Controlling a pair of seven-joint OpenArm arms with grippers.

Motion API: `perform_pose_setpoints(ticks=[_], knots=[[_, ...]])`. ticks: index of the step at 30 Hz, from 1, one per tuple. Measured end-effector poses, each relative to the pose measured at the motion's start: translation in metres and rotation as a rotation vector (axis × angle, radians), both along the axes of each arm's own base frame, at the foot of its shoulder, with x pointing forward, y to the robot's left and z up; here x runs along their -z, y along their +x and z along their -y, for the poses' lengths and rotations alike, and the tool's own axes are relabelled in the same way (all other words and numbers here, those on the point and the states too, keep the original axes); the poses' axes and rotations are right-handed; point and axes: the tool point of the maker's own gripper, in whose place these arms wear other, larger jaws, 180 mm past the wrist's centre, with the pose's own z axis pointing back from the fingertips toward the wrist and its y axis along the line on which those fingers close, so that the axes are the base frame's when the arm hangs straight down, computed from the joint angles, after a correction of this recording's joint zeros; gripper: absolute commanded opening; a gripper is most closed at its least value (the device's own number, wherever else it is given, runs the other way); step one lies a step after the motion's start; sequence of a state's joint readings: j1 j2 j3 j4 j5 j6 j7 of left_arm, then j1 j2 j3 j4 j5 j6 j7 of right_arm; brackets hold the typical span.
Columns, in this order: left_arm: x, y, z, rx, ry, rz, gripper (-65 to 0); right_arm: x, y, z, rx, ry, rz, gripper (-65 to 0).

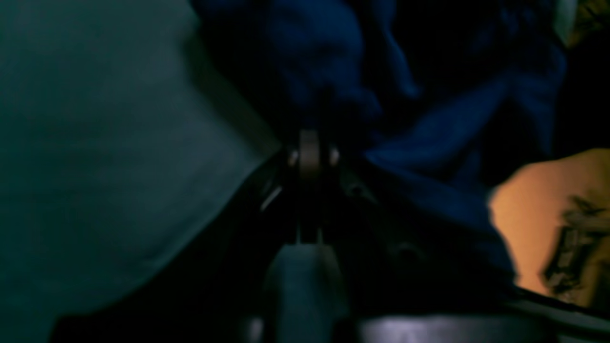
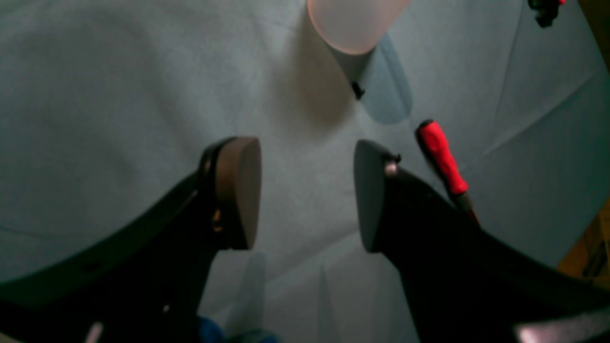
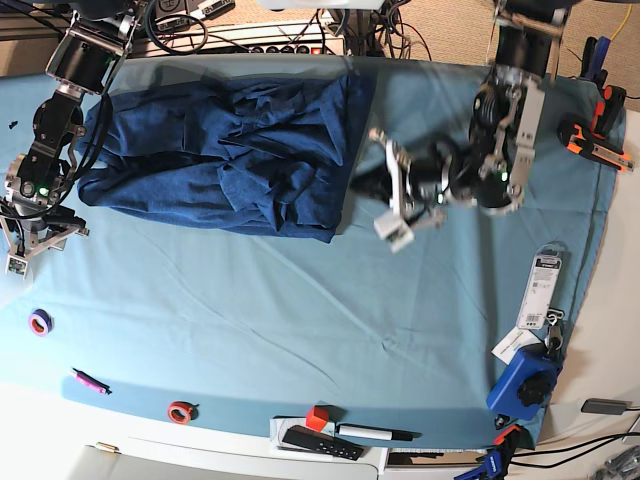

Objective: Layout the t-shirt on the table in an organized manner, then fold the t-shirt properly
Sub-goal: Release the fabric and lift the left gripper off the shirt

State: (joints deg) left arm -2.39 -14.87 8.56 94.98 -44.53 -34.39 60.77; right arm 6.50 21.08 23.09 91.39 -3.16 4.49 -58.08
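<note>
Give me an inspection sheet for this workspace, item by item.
Surface: table under a wrinkled light teal cloth.
Job's things: t-shirt, dark blue, bunched and creased at the far side, not laid flat.
Clutter: purple tape ring, pink marker, red tape ring, red-handled screwdriver, blue device, packaged item.
Grippers: left gripper shut near the t-shirt's edge; right gripper open above bare cloth.
Cables: bundle beyond the far edge.
Surroundings: orange-black clamp at the rim.
</note>
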Motion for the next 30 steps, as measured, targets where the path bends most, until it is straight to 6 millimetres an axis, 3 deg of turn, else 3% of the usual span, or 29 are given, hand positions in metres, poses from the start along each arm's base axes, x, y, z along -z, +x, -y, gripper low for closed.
perform_pose_setpoints(ticks=[2, 3, 14, 21, 30], knots=[[0.001, -0.007, 0.002, 0.009, -0.021, -0.028, -43.8, 0.000, 0.000, 0.000, 0.000, 0.000, 0.000, -34.0], [0.001, -0.009, 0.002, 0.011, -0.020, -0.036, -40.4, 0.000, 0.000, 0.000, 0.000, 0.000, 0.000, -34.0], [-0.003, -0.010, 0.014, 0.015, -0.063, -0.050, -40.1, 0.000, 0.000, 0.000, 0.000, 0.000, 0.000, -34.0], [0.002, -0.001, 0.021, -0.034, -0.046, -0.029, -38.3, 0.000, 0.000, 0.000, 0.000, 0.000, 0.000, -34.0], [-0.005, -0.007, 0.029, -0.017, -0.100, -0.064, -38.4, 0.000, 0.000, 0.000, 0.000, 0.000, 0.000, -34.0]])
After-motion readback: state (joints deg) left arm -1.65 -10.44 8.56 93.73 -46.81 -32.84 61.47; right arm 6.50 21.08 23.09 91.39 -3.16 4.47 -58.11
